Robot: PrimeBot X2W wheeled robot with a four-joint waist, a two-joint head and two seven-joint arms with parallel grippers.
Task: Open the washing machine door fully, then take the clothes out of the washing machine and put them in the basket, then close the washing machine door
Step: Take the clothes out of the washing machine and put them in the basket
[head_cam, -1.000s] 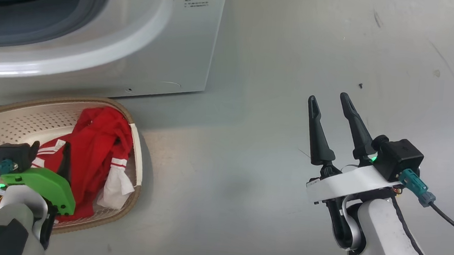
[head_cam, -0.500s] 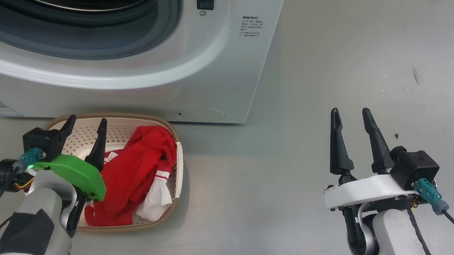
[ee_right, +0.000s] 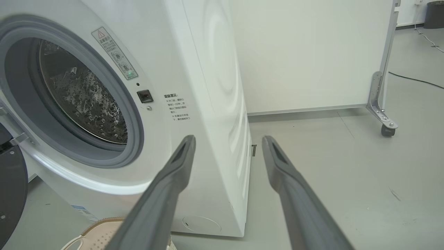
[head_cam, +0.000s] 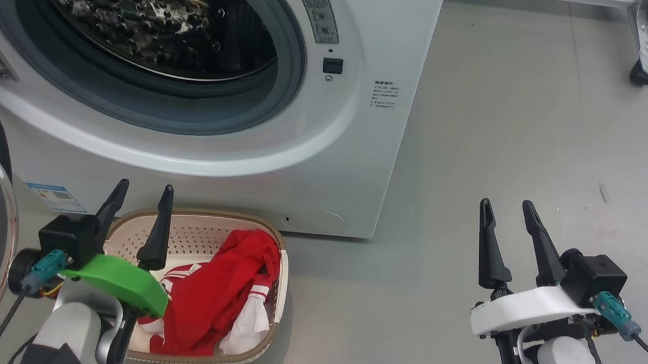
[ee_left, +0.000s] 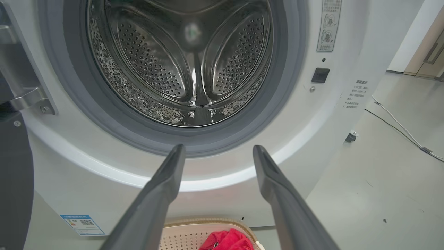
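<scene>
Left gripper (head_cam: 145,185) and right gripper (head_cam: 506,202) well apart, jaws parted, tips forward.

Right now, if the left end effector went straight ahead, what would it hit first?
Likely the washing machine: the left end effector aims at the grey seal low in its open mouth. Depth is unclear; it might pass into the drum.
</scene>
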